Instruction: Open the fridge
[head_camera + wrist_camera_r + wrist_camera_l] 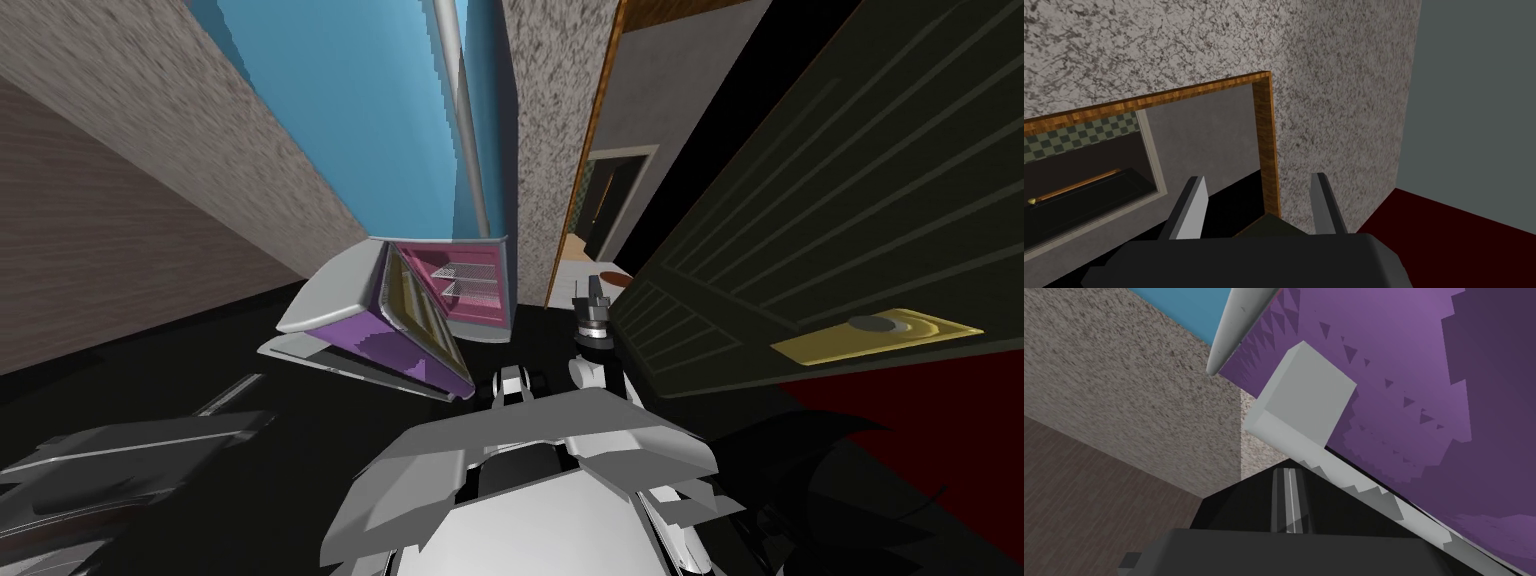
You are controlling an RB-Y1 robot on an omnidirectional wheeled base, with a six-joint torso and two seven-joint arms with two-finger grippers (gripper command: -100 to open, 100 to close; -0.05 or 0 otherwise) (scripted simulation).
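Observation:
The fridge (380, 120) is blue with a long grey handle (465, 120). Its lower door (400, 330) stands swung out toward me, purple on the inside, and the pink interior (470, 280) with wire shelves shows behind it. My left gripper (1291, 493) is shut with nothing between its fingers, just below the door's purple inner face (1414, 388) and a grey block (1304, 398) on it. The handle's tip (1239, 328) shows beyond. My right gripper (597, 298) hangs open and empty to the right of the fridge, its fingers (1189, 210) wide apart.
A dark door (850, 200) with a brass handle plate (880, 335) stands open close on my right. A wood-framed doorway (590, 170) lies between it and the speckled wall (545, 120). A dark grey object (120, 470) sits low on my left.

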